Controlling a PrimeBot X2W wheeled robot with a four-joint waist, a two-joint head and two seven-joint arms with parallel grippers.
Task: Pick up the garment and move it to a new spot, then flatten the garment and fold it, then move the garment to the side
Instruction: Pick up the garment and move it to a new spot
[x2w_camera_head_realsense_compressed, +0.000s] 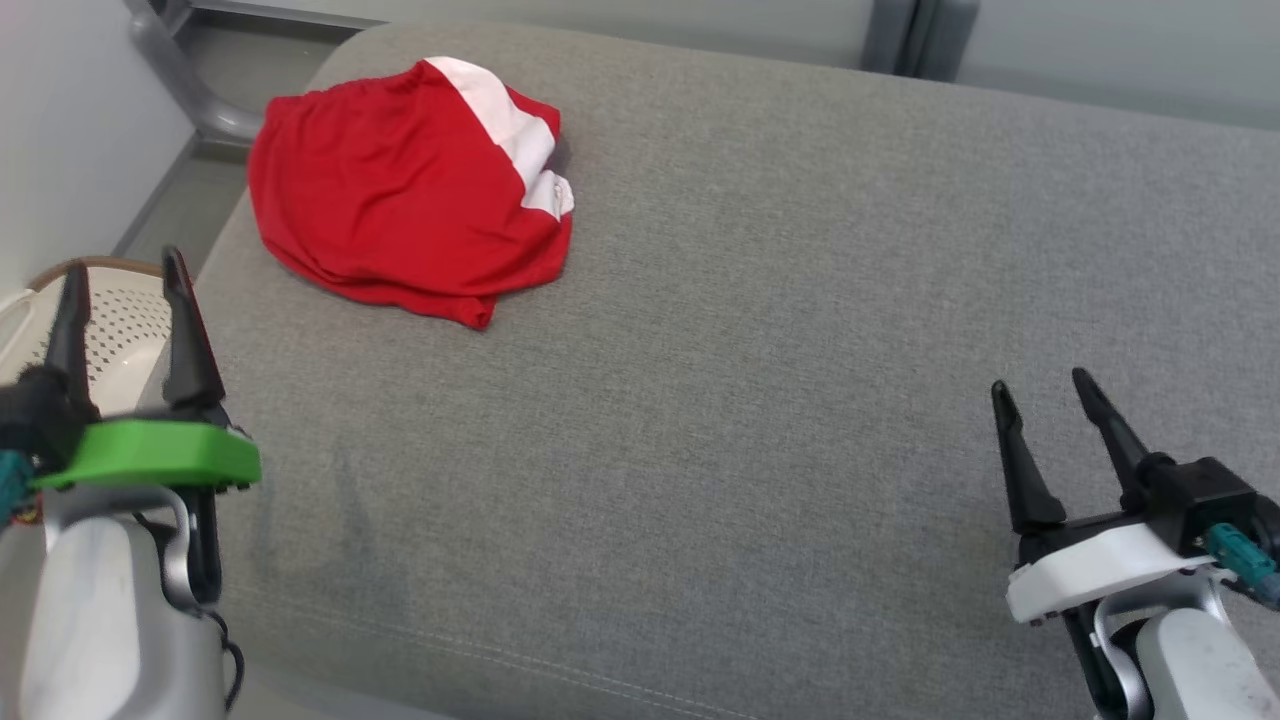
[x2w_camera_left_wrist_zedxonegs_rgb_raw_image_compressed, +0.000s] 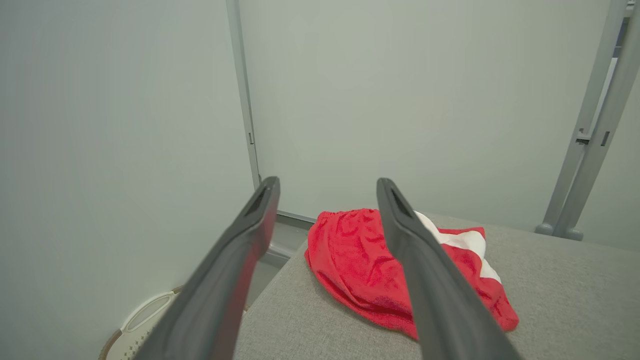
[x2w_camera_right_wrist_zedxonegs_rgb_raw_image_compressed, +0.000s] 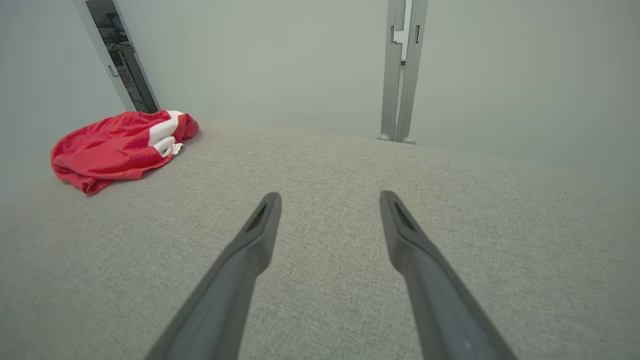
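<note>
Grey upholstered surface (x2w_camera_head_realsense_compressed: 760, 330) lies before you. Red-and-white garment (x2w_camera_head_realsense_compressed: 400, 190) sits bunched at upper left of your head view, up-frame of your left gripper (x2w_camera_head_realsense_compressed: 125, 262), well apart from your right gripper (x2w_camera_head_realsense_compressed: 1040, 380) at lower right. Both claws spread wide, empty.

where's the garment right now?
In the head view the red and white garment lies bunched at the far left corner of the grey cushion, ahead of the open left gripper and clear of it.
</note>
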